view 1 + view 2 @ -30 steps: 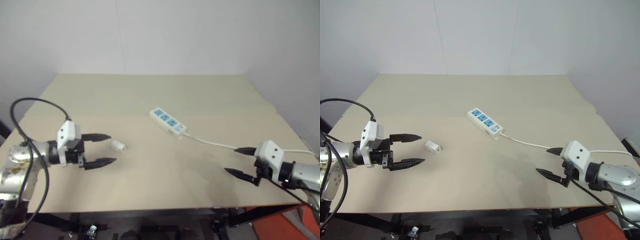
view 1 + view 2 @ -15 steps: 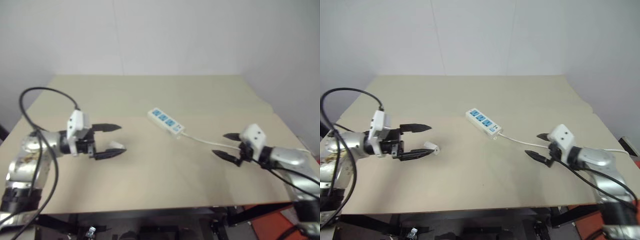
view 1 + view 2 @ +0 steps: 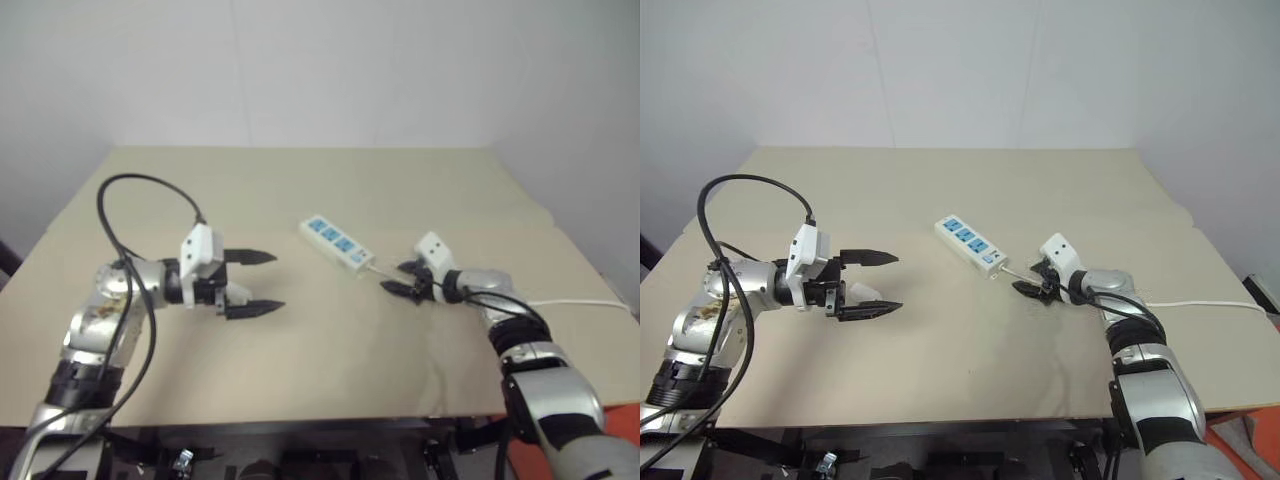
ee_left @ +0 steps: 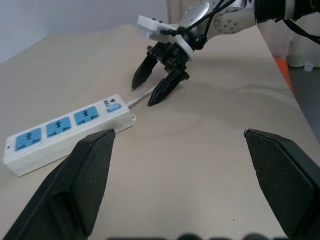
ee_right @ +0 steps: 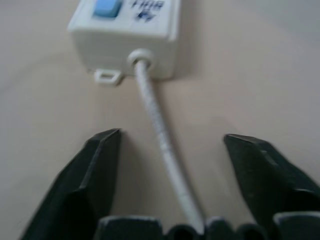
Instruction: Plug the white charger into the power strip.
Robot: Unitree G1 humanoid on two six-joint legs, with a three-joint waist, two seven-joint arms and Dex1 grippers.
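While the white charger (image 3: 864,292) lies on the counter (image 3: 940,340) seemingly between the left gripper's (image 3: 886,283) spread fingers, the power strip (image 3: 969,244) runs diagonally well to its right; the right gripper (image 3: 1030,279), part-open, straddles the cord (image 5: 159,131) at the switch end.

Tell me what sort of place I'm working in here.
Probably a lab or test room: a bare beige table against plain white walls, holding just a power strip and a small white charger.
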